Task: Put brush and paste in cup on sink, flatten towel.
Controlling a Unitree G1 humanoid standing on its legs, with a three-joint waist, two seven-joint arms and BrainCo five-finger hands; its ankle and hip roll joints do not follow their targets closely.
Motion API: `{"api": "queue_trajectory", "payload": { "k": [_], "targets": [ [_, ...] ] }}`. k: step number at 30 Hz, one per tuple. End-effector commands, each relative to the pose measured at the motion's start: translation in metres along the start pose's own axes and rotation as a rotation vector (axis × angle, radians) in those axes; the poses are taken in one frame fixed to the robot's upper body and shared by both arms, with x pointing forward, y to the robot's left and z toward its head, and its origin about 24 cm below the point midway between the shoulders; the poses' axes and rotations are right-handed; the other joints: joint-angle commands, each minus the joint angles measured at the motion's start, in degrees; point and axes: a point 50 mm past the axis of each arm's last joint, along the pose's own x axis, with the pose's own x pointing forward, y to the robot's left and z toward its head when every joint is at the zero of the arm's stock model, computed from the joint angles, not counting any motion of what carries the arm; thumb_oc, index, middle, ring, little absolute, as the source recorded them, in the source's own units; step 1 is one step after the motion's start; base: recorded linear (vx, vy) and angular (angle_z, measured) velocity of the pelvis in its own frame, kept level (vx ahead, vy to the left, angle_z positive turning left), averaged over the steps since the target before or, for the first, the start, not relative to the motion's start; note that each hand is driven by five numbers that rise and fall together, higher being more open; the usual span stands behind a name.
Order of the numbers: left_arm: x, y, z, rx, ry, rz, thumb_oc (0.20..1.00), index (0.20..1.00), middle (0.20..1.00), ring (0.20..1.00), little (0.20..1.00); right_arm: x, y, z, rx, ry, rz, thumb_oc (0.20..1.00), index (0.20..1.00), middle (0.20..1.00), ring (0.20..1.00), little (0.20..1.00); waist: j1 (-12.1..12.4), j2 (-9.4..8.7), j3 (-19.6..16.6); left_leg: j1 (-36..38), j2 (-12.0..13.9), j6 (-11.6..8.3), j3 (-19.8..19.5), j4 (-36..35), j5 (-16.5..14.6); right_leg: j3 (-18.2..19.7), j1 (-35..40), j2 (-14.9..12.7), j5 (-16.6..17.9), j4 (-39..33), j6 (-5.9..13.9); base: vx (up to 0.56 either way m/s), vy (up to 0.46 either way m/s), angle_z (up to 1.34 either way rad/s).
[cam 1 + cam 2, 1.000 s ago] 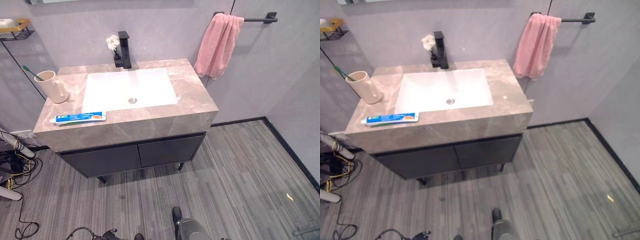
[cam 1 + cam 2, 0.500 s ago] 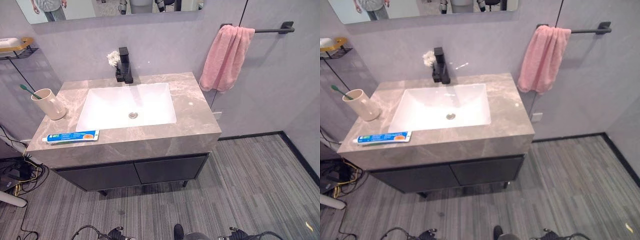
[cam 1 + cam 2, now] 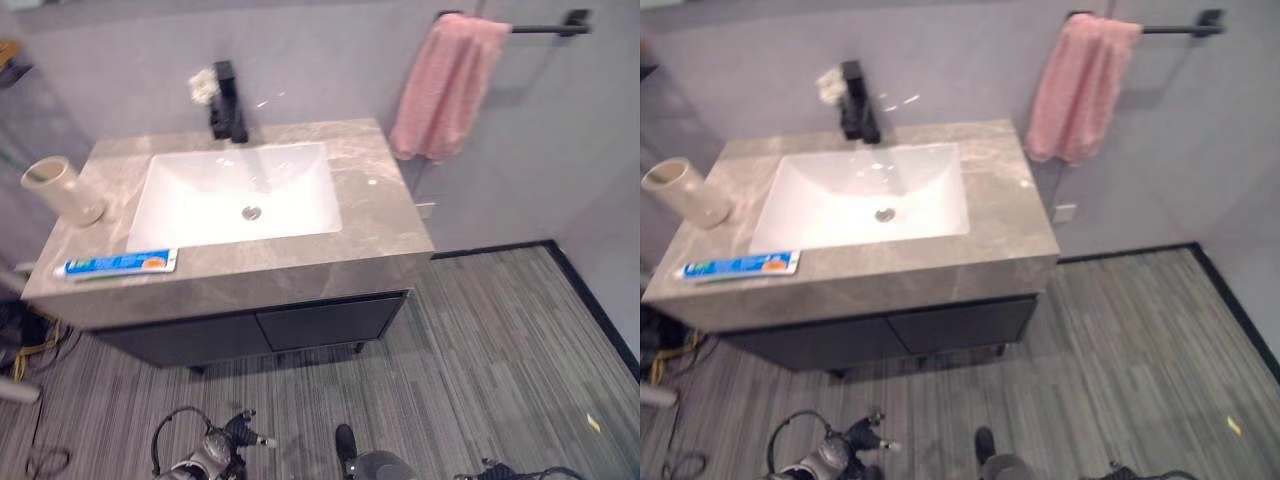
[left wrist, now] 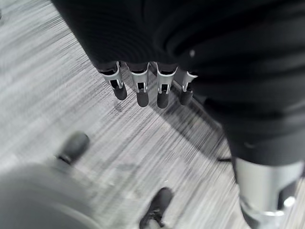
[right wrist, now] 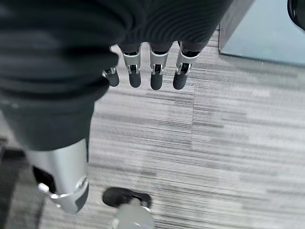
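Camera shift over the sink, task things unmoved, nothing grasped yet.
Head views: the whole picture has shifted since a moment ago; toothpaste [image 3: 116,263] lies flat at the desk's [image 3: 380,215] seven o'clock edge, cup [image 3: 62,191] at nine, toothbrush not discernible, pink towel [image 3: 443,85] bunched on its rail at one o'clock. Left wrist view: left robot hand [image 4: 143,86] relaxed, holding nothing, above the floor [image 4: 57,90]. Right wrist view: right robot hand [image 5: 155,71] likewise. All steps seem pending.
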Motion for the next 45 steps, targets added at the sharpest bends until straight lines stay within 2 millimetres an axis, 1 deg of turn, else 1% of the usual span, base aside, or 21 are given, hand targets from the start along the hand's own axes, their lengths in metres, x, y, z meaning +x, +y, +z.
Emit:
{"api": "queue_trajectory", "payload": {
  "k": [1,7,11,14,17,18,20,22,23,25,26,27,28,30,31,32,35,36,37,40,45],
  "targets": [
    [-0.002,0.02,-0.007,0.034,0.005,0.049,1.0,1.0,1.0,1.0,1.0,0.001,0.022,0.011,-0.018,-0.032,0.048,1.0,1.0,1.0,1.0,1.0,0.77,-3.59,-0.34,-0.25,-5.5,4.5,3.08,5.9,-3.19,3.61,-1.18,-7.49,0.05,5.31,7.25,-0.02,0.241,-0.5],
    [-0.007,0.029,-0.025,-0.01,0.05,0.087,1.0,1.0,1.0,1.0,1.0,0.001,0.036,0.041,-0.09,-0.146,0.088,1.0,1.0,1.0,1.0,1.0,2.41,-4.09,0.45,1.3,-8.33,6.59,4.44,4.4,-4.04,4.79,-1.86,-10.05,1.83,4.96,9.24,-0.04,0.166,-0.3],
    [-0.011,0.031,-0.036,-0.034,0.058,0.108,1.0,1.0,1.0,1.0,1.0,0.0,0.034,0.051,-0.079,-0.206,0.072,1.0,1.0,1.0,1.0,1.0,3.28,-4.21,0.53,1.97,-9.05,7.0,3.56,2.54,-3.56,3.82,-1.59,-10.99,2.31,4.83,9.81,0.0,0.064,0.04],
    [-0.013,0.03,-0.036,-0.013,0.021,0.1,1.0,1.0,1.0,1.0,1.0,0.0,0.03,0.055,-0.08,-0.231,0.058,1.0,1.0,1.0,1.0,1.0,3.86,-4.07,0.41,2.19,-9.34,7.03,2.8,1.5,-3.21,2.63,-1.07,-11.79,2.96,4.17,10.31,0.0,0.044,0.1],
    [-0.018,0.03,-0.023,0.077,-0.11,0.066,1.0,1.0,1.0,1.0,1.0,-0.002,0.02,0.061,-0.088,-0.273,0.038,1.0,1.0,1.0,1.0,1.0,5.06,-3.58,0.3,2.19,-9.5,6.94,1.83,0.75,-2.82,0.88,-0.24,-12.61,3.25,3.1,10.82,0.01,0.019,0.33],
    [-0.029,0.039,-0.012,0.17,-0.221,0.04,1.0,1.0,1.0,1.0,1.0,-0.002,0.014,0.063,-0.12,-0.28,0.027,1.0,1.0,1.0,1.0,1.0,5.93,-3.28,0.08,2.16,-9.55,6.84,0.94,0.26,-2.54,-0.66,0.64,-13.05,3.5,2.19,11.15,0.01,0.019,0.2],
    [-0.035,0.044,-0.011,0.217,-0.256,0.032,1.0,1.0,1.0,1.0,1.0,-0.002,0.01,0.064,-0.131,-0.28,0.017,1.0,1.0,1.0,1.0,1.0,6.41,-3.14,0.0,2.09,-9.49,6.77,0.48,0.13,-2.38,-1.27,0.99,-13.22,3.57,1.87,11.28,0.01,0.0,0.29],
    [-0.074,0.076,0.019,0.365,-0.451,0.038,1.0,1.0,1.0,1.0,1.0,-0.002,-0.001,0.068,-0.161,-0.285,-0.001,1.0,1.0,1.0,1.0,1.0,7.96,-2.79,-0.32,2.01,-9.39,6.51,-0.4,-0.64,-1.87,-2.81,1.82,-13.56,3.98,0.75,11.64,-0.01,-0.02,0.28],
    [-0.085,0.085,0.025,0.405,-0.482,0.045,1.0,1.0,1.0,1.0,1.0,-0.002,-0.005,0.069,-0.16,-0.28,-0.01,1.0,1.0,1.0,1.0,1.0,8.44,-2.74,-0.25,1.71,-9.43,6.45,-0.47,-0.7,-1.34,-3.13,1.64,-13.74,4.47,0.63,11.67,-0.03,-0.023,0.27],
    [-0.126,0.108,0.048,0.539,-0.584,0.06,1.0,1.0,1.0,1.0,1.0,-0.001,-0.009,0.067,-0.172,-0.253,-0.004,1.0,1.0,1.0,1.0,1.0,9.31,-2.67,-0.57,1.84,-9.29,6.22,-0.76,-1.2,-1.09,-3.93,2.11,-13.94,4.72,-0.1,11.92,-0.01,-0.016,0.21],
    [-0.126,0.109,0.048,0.539,-0.583,0.06,1.0,1.0,1.0,1.0,1.0,-0.001,-0.008,0.067,-0.173,-0.254,-0.003,1.0,1.0,1.0,1.0,1.0,9.23,-2.73,-0.57,1.86,-9.3,6.22,-0.76,-1.21,-1.08,-3.94,2.13,-13.94,4.72,-0.1,11.92,0.01,-0.027,0.2],
    [-0.175,0.128,0.082,0.672,-0.722,0.119,1.0,1.0,1.0,1.0,1.0,0.0,-0.007,0.063,-0.181,-0.216,0.018,1.0,1.0,1.0,1.0,1.0,10.35,-2.67,-0.77,2.07,-9.19,5.95,-0.91,-1.53,-0.99,-4.42,2.6,-13.94,4.63,-0.41,11.97,0.01,-0.036,0.14],
    [-0.197,0.134,0.092,0.687,-0.784,0.15,1.0,1.0,1.0,1.0,1.0,0.001,-0.002,0.059,-0.191,-0.193,0.041,1.0,1.0,1.0,1.0,1.0,10.77,-2.73,-0.95,2.19,-9.13,5.76,-1.08,-1.78,-0.83,-4.6,2.81,-13.89,4.65,-0.5,11.96,0.01,-0.056,0.12],
    [-0.234,0.143,0.113,0.687,-0.93,0.202,1.0,1.0,1.0,1.0,1.0,0.002,0.011,0.046,-0.223,-0.142,0.091,1.0,1.0,1.0,1.0,1.0,11.45,-2.82,-1.3,2.32,-8.86,5.38,-1.34,-2.0,-0.53,-4.93,3.18,-13.74,4.51,-0.59,11.83,0.02,-0.046,0.14],
    [-0.236,0.145,0.112,0.65,-0.95,0.211,1.0,1.0,1.0,1.0,1.0,0.002,0.016,0.044,-0.233,-0.132,0.108,1.0,1.0,1.0,1.0,1.0,11.26,-2.99,-1.44,2.83,-8.66,5.26,-1.47,-2.16,-1.02,-5.1,3.68,-13.62,4.04,-0.66,11.93,0.03,-0.055,0.17],
    [-0.257,0.148,0.128,0.629,-1.095,0.261,1.0,1.0,1.0,1.0,1.0,0.002,0.024,0.031,-0.252,-0.099,0.136,1.0,1.0,1.0,1.0,1.0,11.37,-3.2,-1.83,2.8,-8.47,4.94,-1.75,-2.34,-0.83,-5.72,3.92,-13.61,3.98,-0.76,11.79,0.03,-0.041,0.1],
    [-0.272,0.153,0.138,0.63,-1.186,0.35,1.0,1.0,1.0,1.0,1.0,0.001,0.03,0.022,-0.259,-0.086,0.148,1.0,1.0,1.0,1.0,1.0,11.22,-3.36,-2.19,2.69,-8.35,4.69,-2.12,-2.49,-0.69,-6.19,4.03,-13.5,3.85,-0.86,11.6,0.0,-0.032,0.11],
    [-0.276,0.16,0.14,0.634,-1.2,0.42,1.0,1.0,1.0,1.0,1.0,0.001,0.033,0.018,-0.262,-0.084,0.156,1.0,1.0,1.0,1.0,1.0,11.22,-3.35,-2.35,2.7,-8.32,4.63,-2.23,-2.52,-0.69,-6.25,4.05,-13.5,3.77,-0.86,11.48,0.0,0.0,0.0],
    [-0.28,0.18,0.136,0.706,-1.12,0.585,1.0,1.0,1.0,1.0,1.0,-0.001,0.037,0.01,-0.25,-0.077,0.165,1.0,1.0,1.0,1.0,1.0,10.77,-3.13,-2.59,2.71,-8.09,4.51,-1.99,-2.57,-0.73,-6.09,3.75,-13.37,3.75,-0.86,11.36,0.0,0.0,0.0],
    [-0.278,0.191,0.13,0.701,-1.075,0.651,1.0,1.0,1.0,1.0,1.0,-0.001,0.04,0.008,-0.239,-0.077,0.17,1.0,1.0,1.0,1.0,1.0,10.49,-3.08,-2.65,2.75,-8.01,4.42,-1.35,-2.62,-0.71,-5.53,3.38,-13.28,3.77,-0.86,11.34,0.0,0.005,-0.04],
    [-0.263,0.228,0.115,0.639,-0.921,0.808,1.0,1.0,1.0,1.0,1.0,-0.003,0.044,-0.006,-0.202,-0.052,0.184,1.0,1.0,1.0,1.0,1.0,8.62,-3.08,-2.47,2.78,-7.82,4.27,0.62,-2.62,-0.96,-3.54,1.72,-12.81,4.14,-0.86,11.39,-0.01,0.015,-0.15]
  ]
}}
